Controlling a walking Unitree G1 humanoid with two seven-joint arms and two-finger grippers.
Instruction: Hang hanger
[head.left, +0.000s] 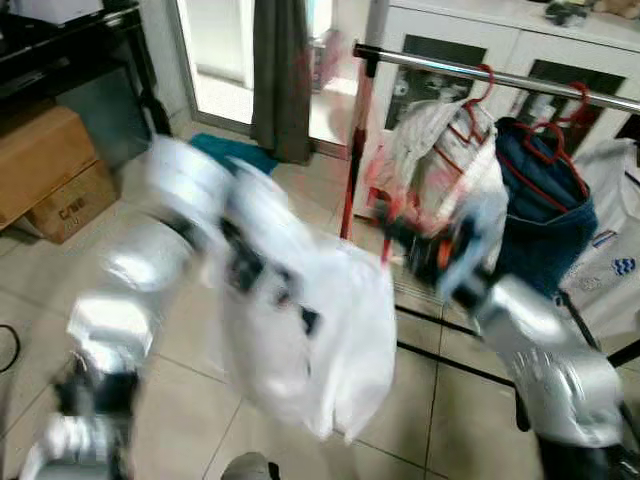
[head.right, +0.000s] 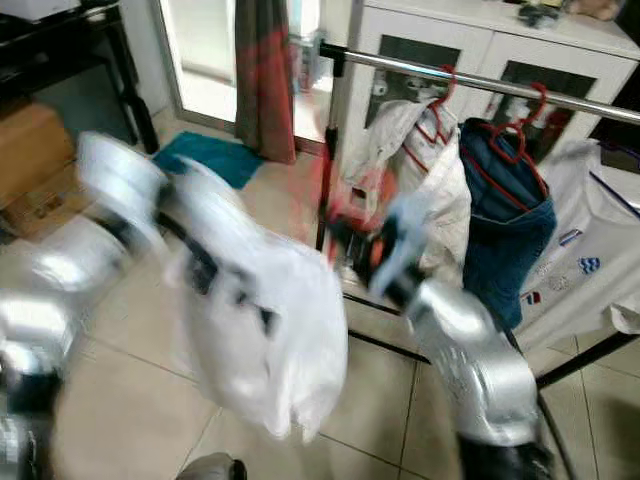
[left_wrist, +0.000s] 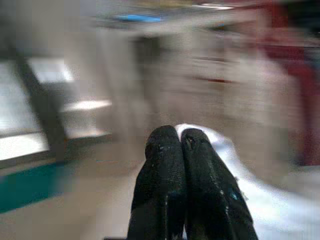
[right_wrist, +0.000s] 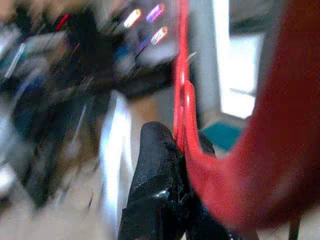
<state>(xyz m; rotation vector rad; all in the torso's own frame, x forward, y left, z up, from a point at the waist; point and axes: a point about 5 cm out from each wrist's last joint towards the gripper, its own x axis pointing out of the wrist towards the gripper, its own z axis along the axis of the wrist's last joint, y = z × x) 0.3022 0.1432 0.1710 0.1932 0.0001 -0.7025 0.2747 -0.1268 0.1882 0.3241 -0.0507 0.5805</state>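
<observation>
In the left eye view, the right pincer (head.left: 400, 232) is blurry, just below the shiny metal rail (head.left: 500, 76), beside a floppy white shirt (head.left: 310, 330). No writing reads clearly. In its wrist view, the black fingers (right_wrist: 155, 190) squeeze a red plastic hanger (right_wrist: 182, 120). The left pincer (left_wrist: 181, 140) is pressed closed against white cloth.

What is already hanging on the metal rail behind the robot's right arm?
On the rail, red hangers carry a pale garment and a dark blue one, with a white shirt beyond. The right arm and motion blur hide the pale garment's lower part.
</observation>
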